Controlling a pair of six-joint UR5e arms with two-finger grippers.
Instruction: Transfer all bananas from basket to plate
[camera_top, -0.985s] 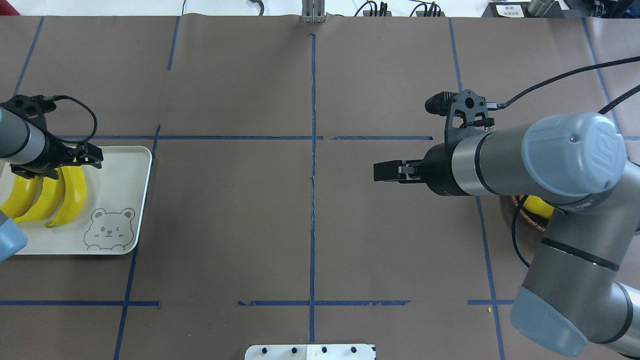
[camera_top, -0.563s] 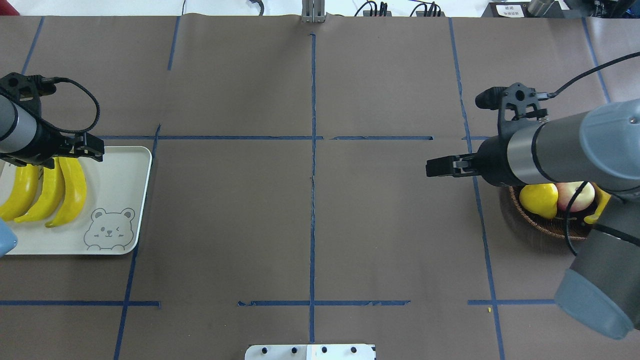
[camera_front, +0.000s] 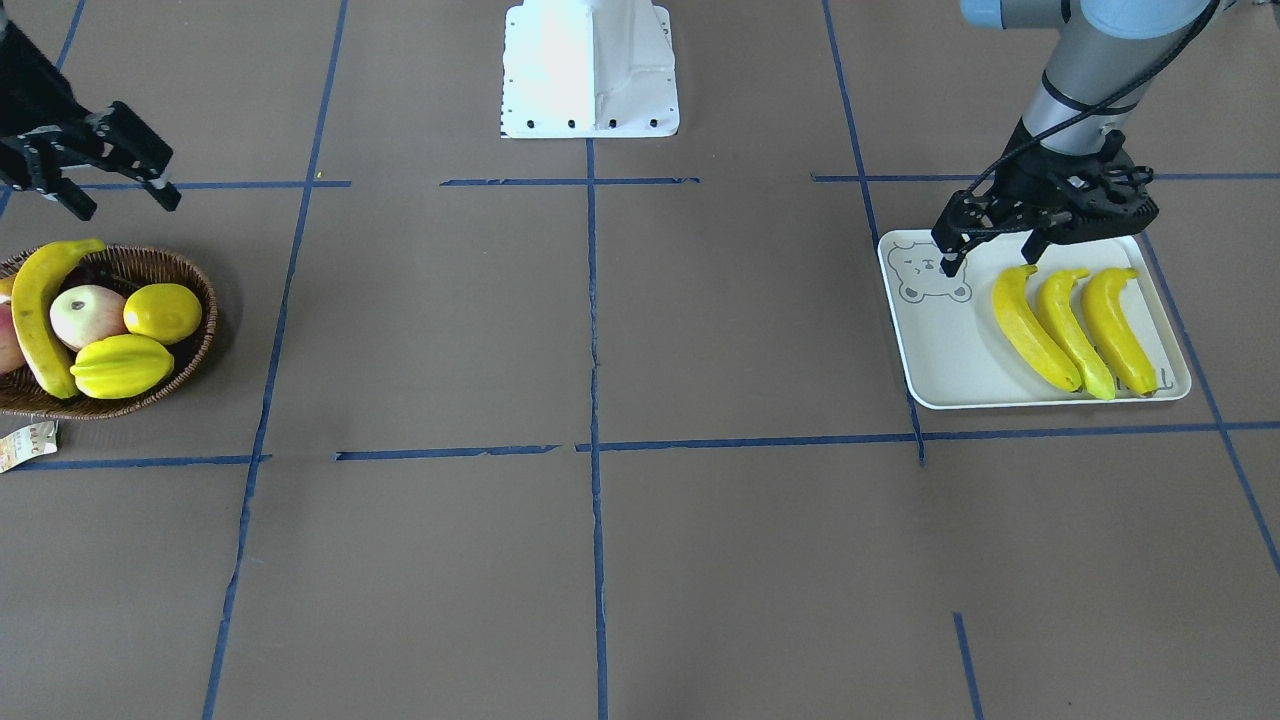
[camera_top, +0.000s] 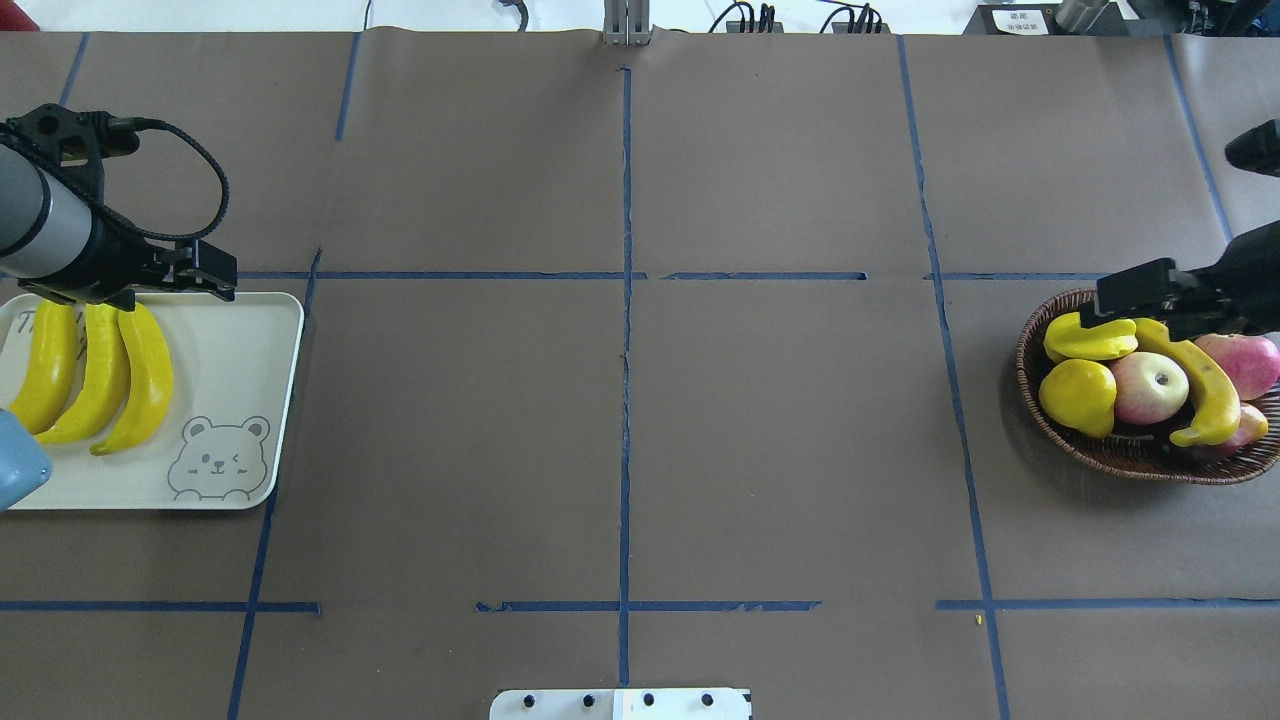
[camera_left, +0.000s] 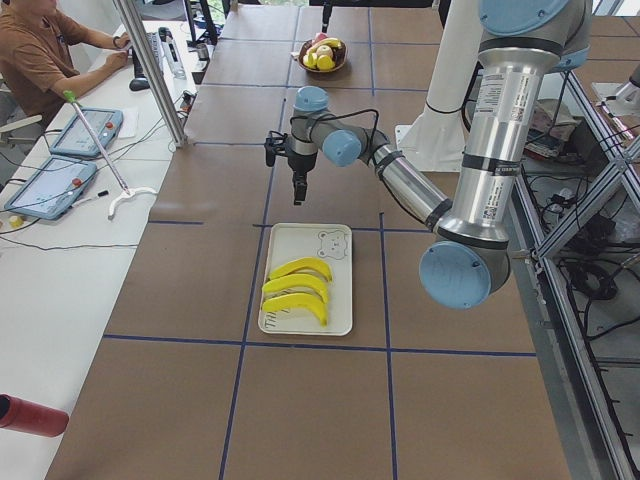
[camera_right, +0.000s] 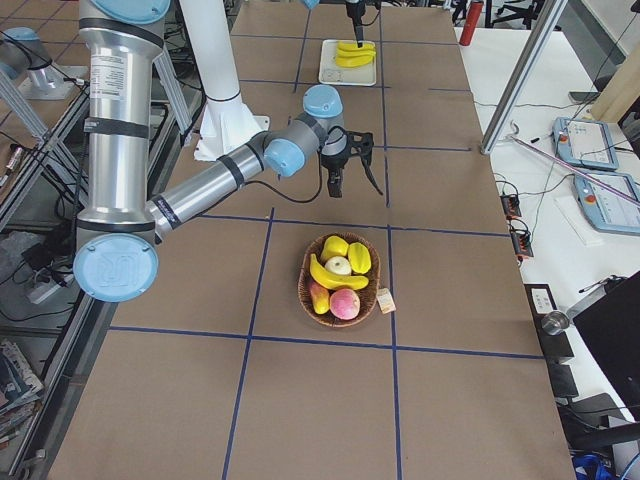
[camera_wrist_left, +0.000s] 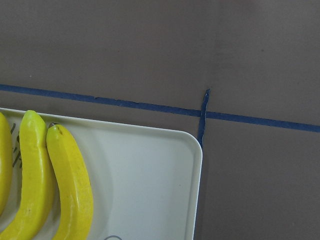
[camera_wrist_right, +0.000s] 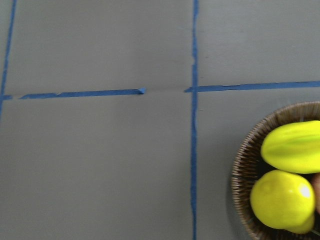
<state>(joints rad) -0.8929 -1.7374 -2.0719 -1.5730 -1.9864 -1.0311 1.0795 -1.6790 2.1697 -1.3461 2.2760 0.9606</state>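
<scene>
Three bananas (camera_top: 95, 375) lie side by side on the plate (camera_top: 240, 350), a white tray with a bear drawing; they also show in the front view as bananas (camera_front: 1072, 330) on the plate (camera_front: 940, 350). One more banana (camera_top: 1195, 385) lies in the wicker basket (camera_top: 1100, 455), at the table's right end. My left gripper (camera_front: 988, 258) hangs open and empty well above the bananas' ends at the plate's edge. My right gripper (camera_front: 125, 205) is open and empty, above the table just beside the basket (camera_front: 150, 400).
The basket also holds a lemon (camera_top: 1077, 395), a starfruit (camera_top: 1090, 338) and apples (camera_top: 1150, 388). A paper tag (camera_front: 25, 445) lies beside it. Blue tape lines cross the brown table. The robot's white base (camera_front: 590, 70) is at the near middle edge. A person (camera_left: 40, 50) sits at a side desk.
My right arm has swung right, from the table's mid-right to the basket's far edge, uncovering the basket. My left gripper has drawn away from the bananas toward the plate's far edge.
</scene>
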